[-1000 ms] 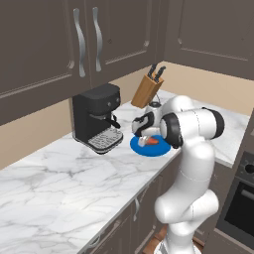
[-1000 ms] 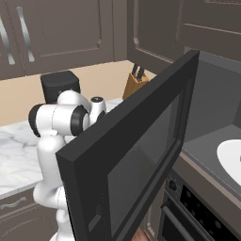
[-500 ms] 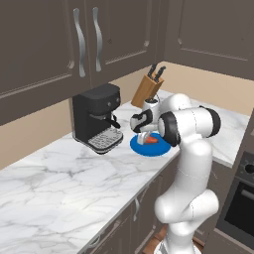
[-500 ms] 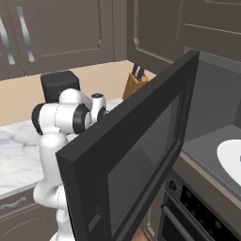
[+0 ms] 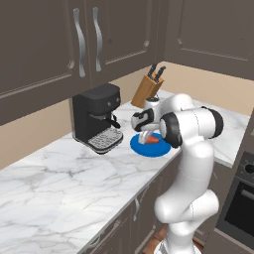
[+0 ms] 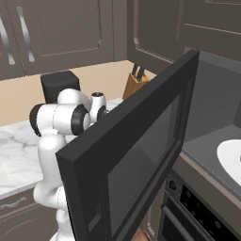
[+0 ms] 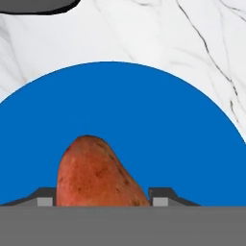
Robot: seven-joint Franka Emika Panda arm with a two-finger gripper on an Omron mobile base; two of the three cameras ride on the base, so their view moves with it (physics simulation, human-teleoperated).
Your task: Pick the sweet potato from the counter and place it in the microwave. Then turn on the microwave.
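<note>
**Gripper closed on sweet potato at the blue plate**

The two-finger gripper (image 5: 147, 137) was lowered over the round blue plate (image 5: 158, 149), which sat on the white marble counter with grey veins (image 5: 59, 188) near the counter's front edge. In the hand view, the small oblong reddish-orange sweet potato (image 7: 96, 175) lay on the plate (image 7: 144, 120) directly between the two dark fingertips (image 7: 45, 197), one tip against each flank of it; the fingers were clamped on the sweet potato. In the left base view the sweet potato (image 5: 153, 140) appeared as an orange lump just beside the gripper, over the plate's middle. Whether it had left the plate's surface could not be told.

A black espresso machine (image 5: 96, 116) stood toward the counter's back edge, near the plate. A wooden knife block with dark handles (image 5: 148, 88) leaned at the back edge.

In the right base view, the wide grey-steel microwave (image 6: 207, 117) had its dark glass door (image 6: 136, 164) swung open, with the white turntable (image 6: 230, 155) visible inside.
</note>
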